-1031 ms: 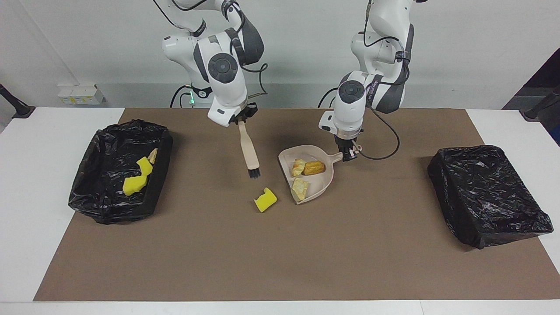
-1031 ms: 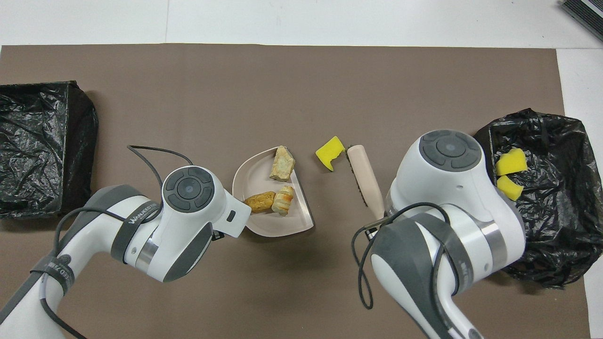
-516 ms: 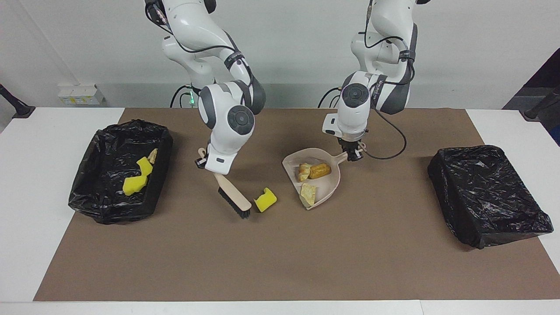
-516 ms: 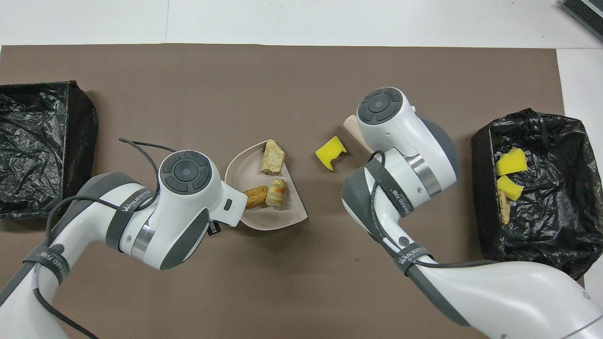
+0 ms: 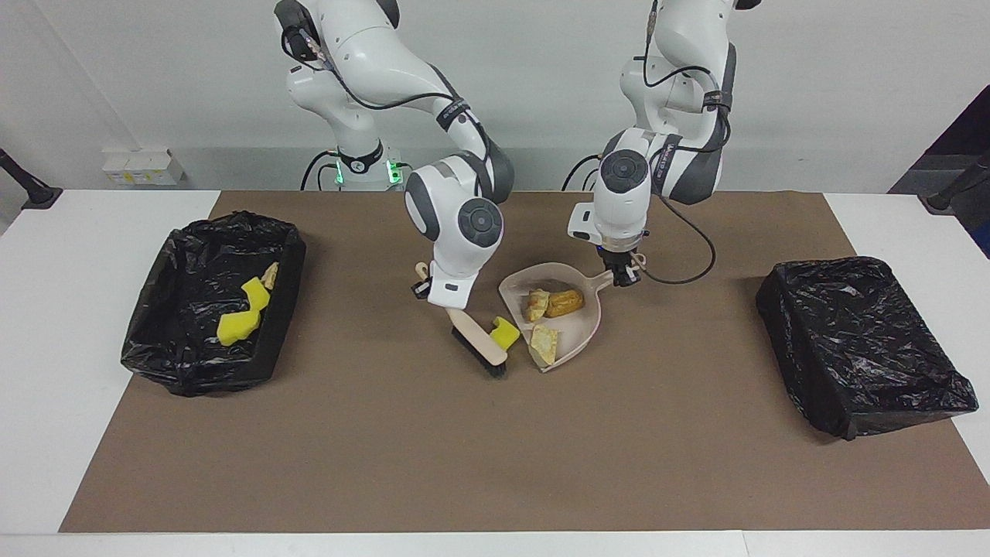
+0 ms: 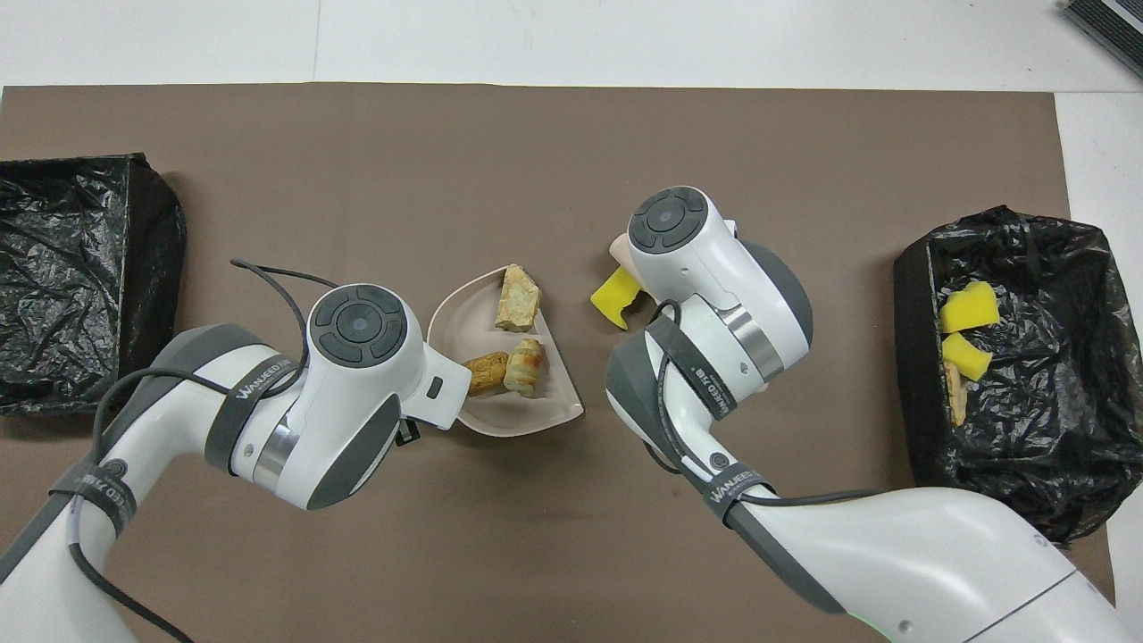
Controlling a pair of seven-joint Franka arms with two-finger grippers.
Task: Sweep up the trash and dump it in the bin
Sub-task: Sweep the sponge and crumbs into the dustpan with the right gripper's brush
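My right gripper [image 5: 427, 285] is shut on the handle of a beige brush [image 5: 476, 340], whose black bristles rest on the mat. A yellow sponge chunk of trash [image 5: 505, 333] [image 6: 614, 295] lies against the brush, right at the mouth of the beige dustpan [image 5: 586, 313] [image 6: 522, 418]. In the pan lie an orange-brown bread piece [image 5: 563, 302] [image 6: 487, 373] and two pale lumps [image 5: 544, 340] [image 6: 518, 299]. My left gripper [image 5: 621, 275] is shut on the dustpan's handle. From overhead, both grippers are hidden under their arms.
A black-lined bin [image 5: 288, 298] [image 6: 913, 357] at the right arm's end of the table holds yellow sponge pieces [image 5: 240, 317] [image 6: 969, 308] and a pale scrap. A second black-lined bin [image 5: 858, 340] [image 6: 80, 277] stands at the left arm's end. A brown mat [image 5: 495, 464] covers the table.
My right arm swung down and swept the brush toward the dustpan, pushing the yellow sponge chunk up to its mouth. The dustpan shifted slightly a second ago, then held still.
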